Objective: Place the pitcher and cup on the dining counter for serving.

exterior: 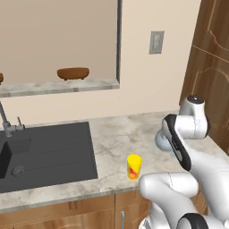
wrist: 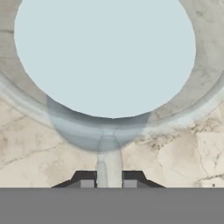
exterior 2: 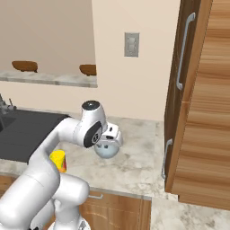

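The pale blue-grey glass pitcher (exterior: 161, 142) (exterior 2: 107, 151) stands on the marbled worktop, right of the sink. In the hand view I look straight down into its wide round rim (wrist: 105, 57). My gripper (wrist: 109, 180) (exterior 2: 110, 139) hangs over it, the two fingertips (wrist: 86, 179) closed against the pitcher's thin handle between them. The small yellow cup (exterior: 133, 166) (exterior 2: 59, 161) with a red mark stands upright near the worktop's front edge, left of the pitcher and apart from it. The dining counter (exterior: 58, 87) (exterior 2: 49, 78) runs along the back, raised behind the wall opening.
A black sink (exterior: 44, 152) with a faucet (exterior: 6, 123) fills the worktop's left. Brown stool backs show behind the dining counter. A tall wooden cabinet (exterior 2: 202, 99) bounds the worktop on the right. Bare worktop lies between cup and pitcher.
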